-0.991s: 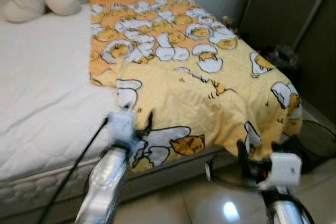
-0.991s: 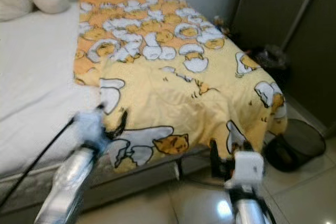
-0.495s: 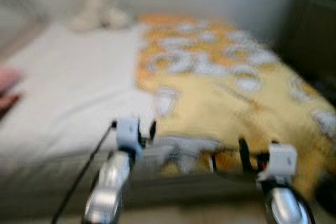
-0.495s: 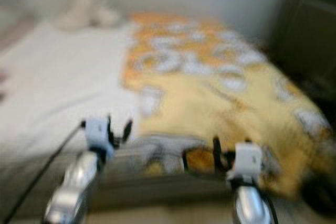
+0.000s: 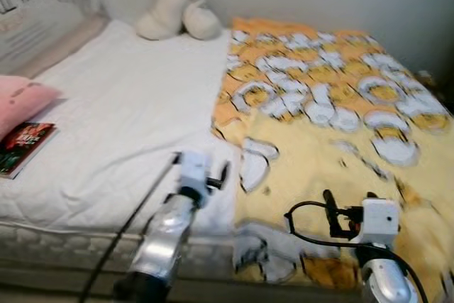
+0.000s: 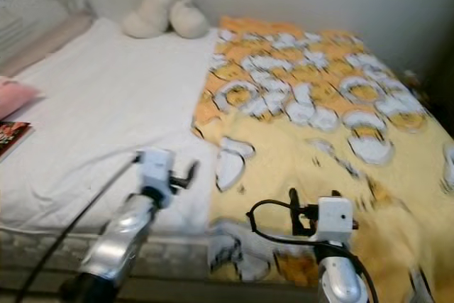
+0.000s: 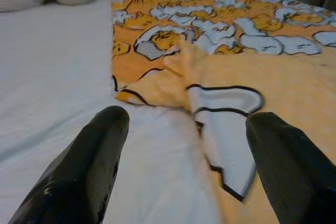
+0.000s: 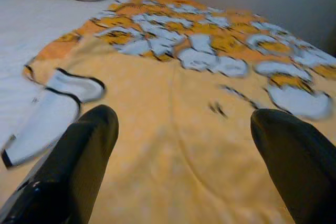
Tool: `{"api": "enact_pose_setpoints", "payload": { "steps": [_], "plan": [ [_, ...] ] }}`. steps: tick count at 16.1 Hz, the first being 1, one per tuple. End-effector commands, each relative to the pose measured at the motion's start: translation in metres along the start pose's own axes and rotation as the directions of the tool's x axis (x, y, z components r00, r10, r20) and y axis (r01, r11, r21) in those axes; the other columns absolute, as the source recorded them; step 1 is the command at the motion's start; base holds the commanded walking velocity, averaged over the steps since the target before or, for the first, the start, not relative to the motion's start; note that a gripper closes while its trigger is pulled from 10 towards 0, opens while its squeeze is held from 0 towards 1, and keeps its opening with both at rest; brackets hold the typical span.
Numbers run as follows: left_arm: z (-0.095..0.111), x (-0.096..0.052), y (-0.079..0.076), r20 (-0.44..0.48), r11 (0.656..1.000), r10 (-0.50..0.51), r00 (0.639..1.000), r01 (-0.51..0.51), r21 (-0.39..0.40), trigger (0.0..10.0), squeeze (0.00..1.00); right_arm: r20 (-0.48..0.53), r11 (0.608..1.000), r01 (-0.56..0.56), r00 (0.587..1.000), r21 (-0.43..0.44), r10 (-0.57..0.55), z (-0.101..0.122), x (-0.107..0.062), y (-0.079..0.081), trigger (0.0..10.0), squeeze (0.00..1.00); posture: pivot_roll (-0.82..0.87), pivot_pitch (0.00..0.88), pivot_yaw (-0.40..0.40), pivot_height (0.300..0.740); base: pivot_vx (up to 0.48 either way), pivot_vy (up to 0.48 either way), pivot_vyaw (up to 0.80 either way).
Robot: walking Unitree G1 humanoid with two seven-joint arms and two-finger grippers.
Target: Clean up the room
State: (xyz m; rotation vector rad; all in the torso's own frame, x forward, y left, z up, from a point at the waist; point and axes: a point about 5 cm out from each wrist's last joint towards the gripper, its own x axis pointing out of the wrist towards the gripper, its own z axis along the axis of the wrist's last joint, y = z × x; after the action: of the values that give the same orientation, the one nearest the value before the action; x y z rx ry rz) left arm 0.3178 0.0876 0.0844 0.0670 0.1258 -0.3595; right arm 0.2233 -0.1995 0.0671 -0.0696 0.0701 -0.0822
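A yellow blanket (image 5: 333, 125) printed with cartoon eggs covers the right half of the bed, its edge folded back on the white sheet (image 5: 128, 118). My left gripper (image 5: 213, 175) hovers open over the sheet near the bed's front edge, just left of the blanket's folded edge (image 7: 226, 108). In the left wrist view its fingers (image 7: 89, 166) stand wide apart with nothing between them. My right gripper (image 5: 347, 207) is open too, held above the blanket's (image 8: 199, 103) front part. Its fingers (image 8: 73, 166) hold nothing.
A cream plush toy (image 5: 177, 15) lies at the far edge of the bed against the wall. A pink pillow (image 5: 21, 97) and a book (image 5: 21, 147) lie at the left edge. A printed cushion (image 5: 42, 5) leans at the head end.
The whole view has swung left along the bed, so the camera moved. The pink pillow and book have come into view. Both grippers stay open in front of me.
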Motion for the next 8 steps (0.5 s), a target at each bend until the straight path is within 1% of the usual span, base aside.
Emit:
{"api": "enact_pose_setpoints", "payload": {
  "steps": [1, 2, 3, 4, 5, 6, 7, 8],
  "plan": [
    [-0.01, 0.005, 0.007, -0.046, 1.0, 0.005, 0.999, -0.006, -0.01, 10.0, 0.0, -0.002, 1.0, -0.008, 1.0, 0.012, 0.009, 0.001, -0.002, 0.004, 10.0, 0.0, 0.06, 0.068, -0.038, 0.74, 0.0, 0.0, 0.0],
    [-0.012, 0.016, 0.003, -0.078, 1.0, 0.005, 0.997, -0.007, -0.03, 10.0, 0.0, -0.027, 1.0, -0.019, 0.999, -0.001, 0.019, -0.002, -0.006, 0.005, 10.0, 0.0, 0.03, 0.101, -0.043, 0.74, 0.0, 0.0, -0.6],
    [-0.012, 0.023, -0.004, -0.103, 0.999, -0.005, 0.995, 0.001, -0.04, 10.0, 0.0, -0.049, 1.0, -0.016, 0.999, 0.004, 0.016, -0.005, -0.013, 0.004, 10.0, 0.0, 0.0, 0.132, -0.051, 0.74, 0.0, 0.0, -0.77],
    [-0.011, 0.027, -0.008, -0.104, 0.999, -0.003, 0.995, -0.002, -0.045, 10.0, 0.0, -0.058, 1.0, -0.017, 0.998, -0.004, 0.017, -0.006, -0.02, 0.003, 10.0, 0.0, -0.03, 0.163, -0.054, 0.74, 0.0, 0.0, -0.77],
    [-0.011, 0.028, -0.009, -0.1, 0.999, 0.0, 0.995, -0.005, -0.051, 10.0, 0.0, -0.06, 1.0, -0.019, 0.998, -0.01, 0.018, -0.006, -0.023, 0.002, 10.0, 0.0, -0.03, 0.163, -0.054, 0.74, 0.0, 0.0, -0.77],
    [-0.011, 0.032, -0.002, -0.118, 0.996, 0.091, 0.989, -0.092, -0.003, 10.0, 0.0, -0.084, 0.999, -0.028, 0.996, -0.028, 0.026, -0.005, -0.033, 0.001, 10.0, 0.0, -0.08, 0.238, -0.072, 0.74, 0.0, 0.0, 0.0],
    [-0.013, 0.031, 0.001, -0.129, 0.992, 0.124, 0.984, -0.125, 0.0, 10.0, 0.0, -0.091, 0.999, -0.037, 0.995, -0.038, 0.034, -0.003, -0.04, 0.0, 10.0, 0.0, -0.11, 0.276, -0.093, 0.74, 0.0, 0.0, 0.0],
    [-0.016, 0.03, 0.003, -0.145, 0.988, 0.145, 0.979, -0.151, -0.031, 10.0, 0.0, -0.089, 0.998, -0.044, 0.995, -0.039, 0.04, 0.001, -0.045, -0.001, 10.0, 0.0, -0.13, 0.294, -0.106, 0.74, 0.0, 0.0, 0.0]
  ]
}}
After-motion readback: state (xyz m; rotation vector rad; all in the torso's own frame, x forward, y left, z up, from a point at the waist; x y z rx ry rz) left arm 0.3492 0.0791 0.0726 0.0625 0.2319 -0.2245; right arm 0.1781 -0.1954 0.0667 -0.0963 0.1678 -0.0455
